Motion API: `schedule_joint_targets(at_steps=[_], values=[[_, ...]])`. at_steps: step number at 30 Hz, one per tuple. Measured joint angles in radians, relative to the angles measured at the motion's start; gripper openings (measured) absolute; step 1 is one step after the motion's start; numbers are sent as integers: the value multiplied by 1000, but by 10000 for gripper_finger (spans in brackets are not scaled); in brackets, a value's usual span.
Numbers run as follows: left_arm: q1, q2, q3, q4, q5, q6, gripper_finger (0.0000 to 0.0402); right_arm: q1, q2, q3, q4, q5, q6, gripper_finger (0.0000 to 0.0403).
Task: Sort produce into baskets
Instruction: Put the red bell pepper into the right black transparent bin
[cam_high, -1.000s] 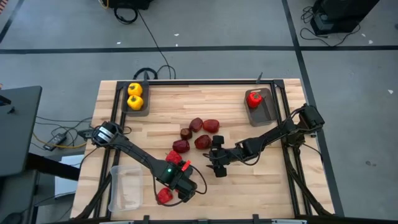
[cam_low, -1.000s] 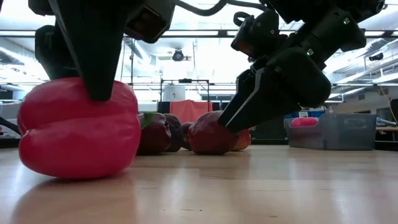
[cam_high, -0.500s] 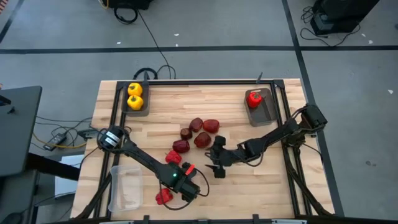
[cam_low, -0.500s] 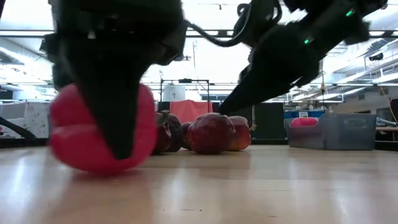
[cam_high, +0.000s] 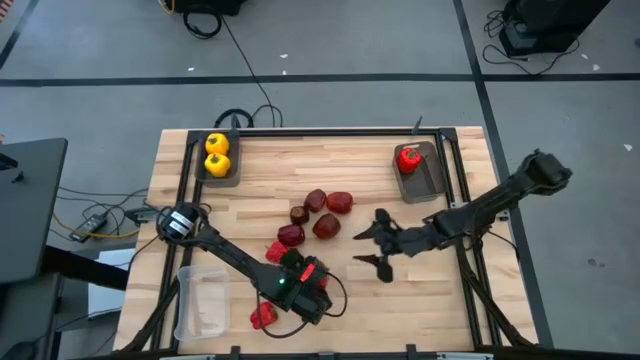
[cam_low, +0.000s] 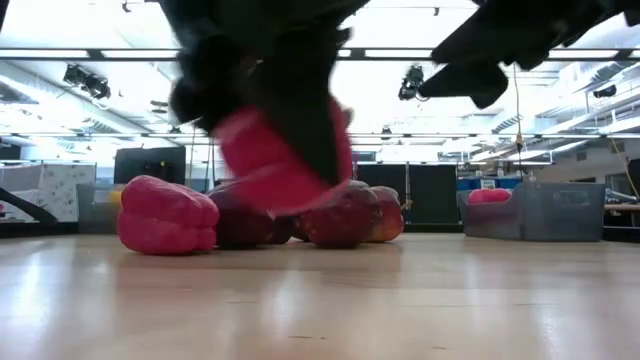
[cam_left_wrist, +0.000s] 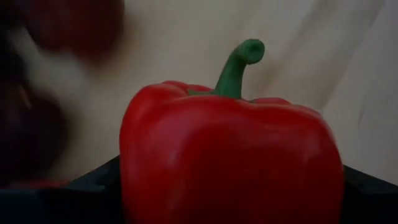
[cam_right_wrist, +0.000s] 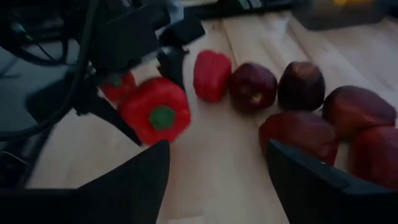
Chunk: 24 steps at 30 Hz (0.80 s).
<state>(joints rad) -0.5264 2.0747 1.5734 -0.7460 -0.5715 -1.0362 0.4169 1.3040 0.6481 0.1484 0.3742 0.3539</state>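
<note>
The left gripper (cam_high: 303, 276), poised on the near side of the cluster of maroon fruits (cam_high: 315, 214) at the table's middle, pinches a glossy red bell pepper (cam_left_wrist: 230, 162) between its fingers. In the low view the pepper hangs clear of the wooden table (cam_high: 400, 310), so it is apparently being carried towards a basket rather than resting in place. The held pepper is blocky and deep-lobed, with smooth, shiny skin. Its curled green stem points away from the wrist, and the fingers bear on its flanks, likely the steadiest hold on so rounded a shape. The right gripper (cam_high: 364, 247), just to the right of the maroon cluster, has its claw spread wide and empty. It faces the fruits but has risen and drawn back from them. Two more red peppers lie loose on the table: one (cam_high: 275, 252) touches the cluster's near edge and the other (cam_high: 263, 316) sits farther out on the same side, close to the clear basket (cam_high: 192, 318). That basket looks empty. Beyond the cluster to the far left, a dark grey basket (cam_high: 232, 168) holds two yellow peppers (cam_high: 217, 157). Its twin (cam_high: 430, 172) to the far right holds a single red pepper (cam_high: 408, 158), which makes it the likely home for the one in hand. The maroon fruits, dull-skinned and roundish, huddle together touching one another, none yet sorted.
</note>
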Motion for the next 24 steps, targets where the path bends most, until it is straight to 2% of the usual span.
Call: schedule_joint_targets(at_steps=[4, 8, 10, 12, 15, 24], values=[[1, 0, 1, 143, -171, 171, 310, 21, -117, -43, -8, -4, -15, 254], [4, 0, -5, 293, -275, 356, 310, 56, -192, -57, -31, 5, -117, 234], [7, 0, -5, 356, -307, 453, 310, 75, -213, -58, -38, 56, -148, 224], [13, 0, -6, 406, -335, 516, 310, 91, -233, -57, -50, 92, -163, 215], [21, 0, -6, 464, -372, 577, 312, 113, -240, -57, -47, 83, -175, 203], [63, 0, -6, 666, -369, 755, 314, 160, -153, -57, 81, 59, -265, 190]])
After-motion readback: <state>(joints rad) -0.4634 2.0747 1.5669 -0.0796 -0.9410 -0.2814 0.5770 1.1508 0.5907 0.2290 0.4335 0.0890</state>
